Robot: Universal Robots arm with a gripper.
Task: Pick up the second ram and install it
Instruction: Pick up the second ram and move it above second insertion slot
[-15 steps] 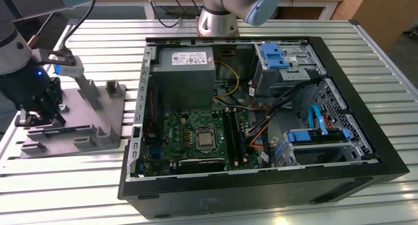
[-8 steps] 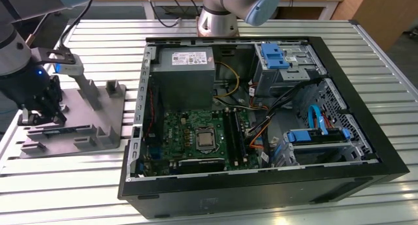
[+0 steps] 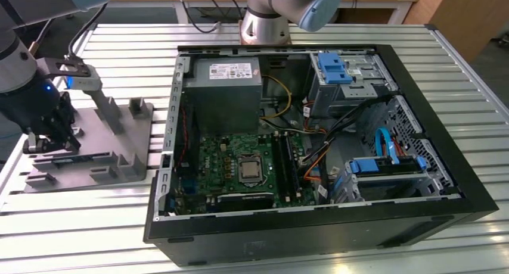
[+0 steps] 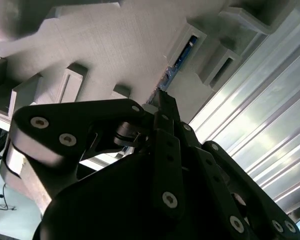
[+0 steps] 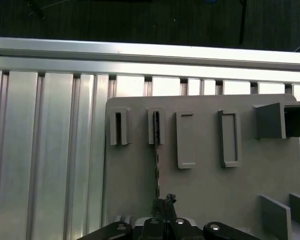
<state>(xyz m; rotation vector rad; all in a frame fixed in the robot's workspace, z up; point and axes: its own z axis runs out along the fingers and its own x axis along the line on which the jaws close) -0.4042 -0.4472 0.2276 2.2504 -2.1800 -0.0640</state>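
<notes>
Pinching second ram (image 5: 156,150) at grey holder block (image 5: 210,185).
Apparently tool (image 5: 162,204) pressed together on strip's near end; strip standing edge-on in block's slot, likely so tool can close across its flat faces; rest of strip stretching from tool across block toward far slot; open computer case (image 3: 318,232) just beside block.
</notes>
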